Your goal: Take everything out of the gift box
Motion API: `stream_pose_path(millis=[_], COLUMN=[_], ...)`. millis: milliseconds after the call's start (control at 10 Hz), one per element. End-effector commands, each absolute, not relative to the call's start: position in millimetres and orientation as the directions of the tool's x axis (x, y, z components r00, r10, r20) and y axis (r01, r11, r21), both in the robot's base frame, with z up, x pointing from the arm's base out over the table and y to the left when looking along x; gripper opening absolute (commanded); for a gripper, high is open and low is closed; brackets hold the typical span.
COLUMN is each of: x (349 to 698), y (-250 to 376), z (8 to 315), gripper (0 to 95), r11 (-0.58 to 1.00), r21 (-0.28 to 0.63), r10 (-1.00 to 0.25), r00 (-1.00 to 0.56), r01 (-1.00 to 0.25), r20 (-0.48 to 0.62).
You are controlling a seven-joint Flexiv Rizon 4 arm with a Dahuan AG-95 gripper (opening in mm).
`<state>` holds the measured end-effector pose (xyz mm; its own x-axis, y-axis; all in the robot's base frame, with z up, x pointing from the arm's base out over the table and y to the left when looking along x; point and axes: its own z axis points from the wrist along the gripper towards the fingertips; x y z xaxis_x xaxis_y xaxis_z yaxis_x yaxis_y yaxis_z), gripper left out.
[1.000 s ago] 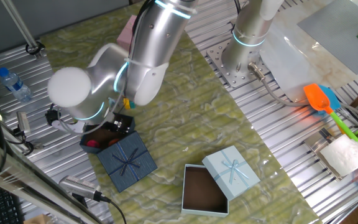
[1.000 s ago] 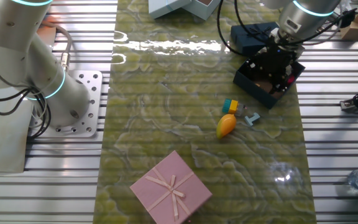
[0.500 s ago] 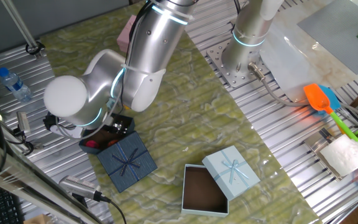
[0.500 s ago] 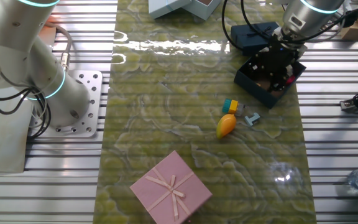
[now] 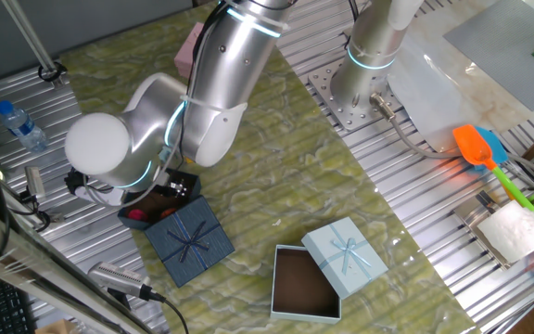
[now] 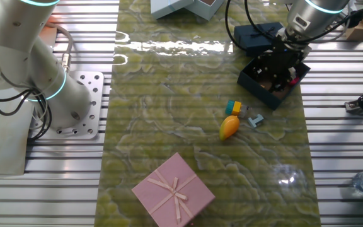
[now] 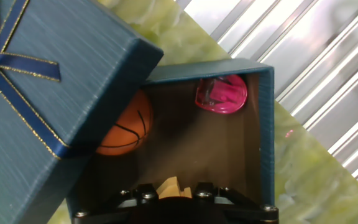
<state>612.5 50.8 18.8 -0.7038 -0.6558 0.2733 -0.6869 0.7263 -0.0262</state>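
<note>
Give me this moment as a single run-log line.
gripper in gift box, shut on tan piece | basketball toy, pink toy inside

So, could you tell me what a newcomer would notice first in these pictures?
Probably the silver arm reaching into the open navy box, where an orange ball and a pink toy lie, the ball partly under the leaning lid. Next, the small toys out on the green mat and the pink box nearer the camera.

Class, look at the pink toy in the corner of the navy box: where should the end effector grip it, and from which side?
Grip the pink toy across its rounded body, coming straight down from above. It sits tight in the gift box corner, so walls block two sides, and the lid overhangs only the basketball.
</note>
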Motion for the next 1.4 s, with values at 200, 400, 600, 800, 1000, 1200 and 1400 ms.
stream_pose_path(millis=[200, 400, 600, 800, 1000, 1200, 1400], x=[612.5, 612.4, 611.1, 606.4, 606.2, 606.2, 606.2], y=[50.8, 50.6, 50.0, 47.6, 47.6, 47.6, 47.6], z=[18.6, 18.6, 17.7, 13.5, 13.4, 13.5, 13.5], gripper=[57.0, 57.0, 57.0, 57.0, 38.0, 38.0, 38.0], r11=[0.709, 0.701, 0.707, 0.714, 0.718, 0.721, 0.723], r21=[-0.027, -0.027, -0.030, -0.032, -0.034, -0.035, -0.035], r10=[-0.673, -0.681, -0.675, -0.668, -0.664, -0.660, -0.658], r00=[-0.688, -0.680, -0.687, -0.694, -0.698, -0.701, -0.704], r01=[-0.704, -0.713, -0.707, -0.700, -0.696, -0.692, -0.690], r20=[0.273, 0.270, 0.270, 0.271, 0.270, 0.269, 0.266])
